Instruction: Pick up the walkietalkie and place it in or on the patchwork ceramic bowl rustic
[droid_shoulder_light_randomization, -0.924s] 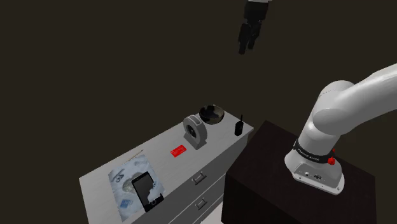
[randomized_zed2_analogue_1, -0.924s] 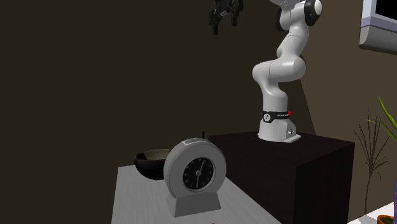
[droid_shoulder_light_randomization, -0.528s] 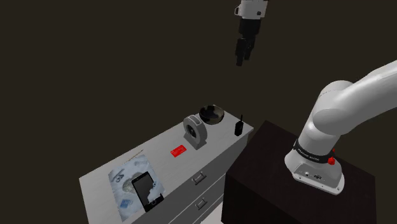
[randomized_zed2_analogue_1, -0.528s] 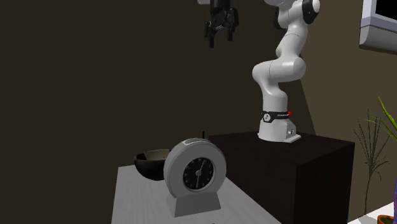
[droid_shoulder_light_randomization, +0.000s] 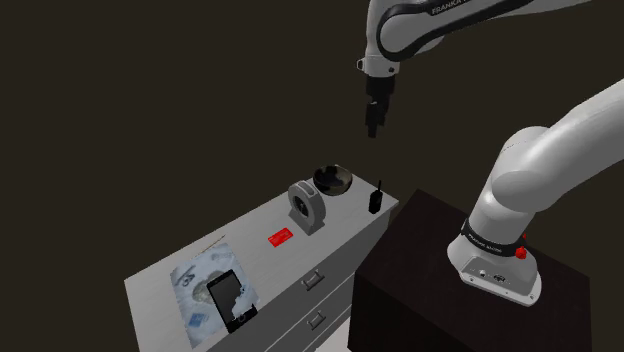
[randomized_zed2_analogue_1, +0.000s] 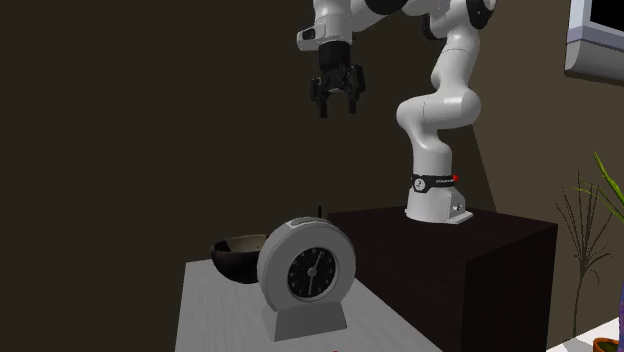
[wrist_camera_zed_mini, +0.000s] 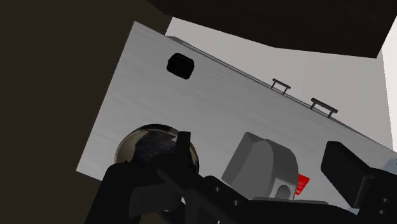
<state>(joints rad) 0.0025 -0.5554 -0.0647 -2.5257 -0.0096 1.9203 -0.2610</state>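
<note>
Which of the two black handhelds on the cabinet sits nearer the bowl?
The walkie-talkie, upright with an antenna, by the bowl; the phone lies flat at the other end.

Tool has come down, now nearer to bowl.

Beyond the hand, its fingers apart, a grey cabinet top bears bowl, clock, walkie-talkie.

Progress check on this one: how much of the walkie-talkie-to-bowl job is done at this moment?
Nothing is done yet: the walkie-talkie stands upright on the grey cabinet top, beside the dark bowl, not in it. In hand: the open gripper hangs high above both, holding nothing. Left: the descent, the grasp, the lift and the placing in the bowl.
</note>
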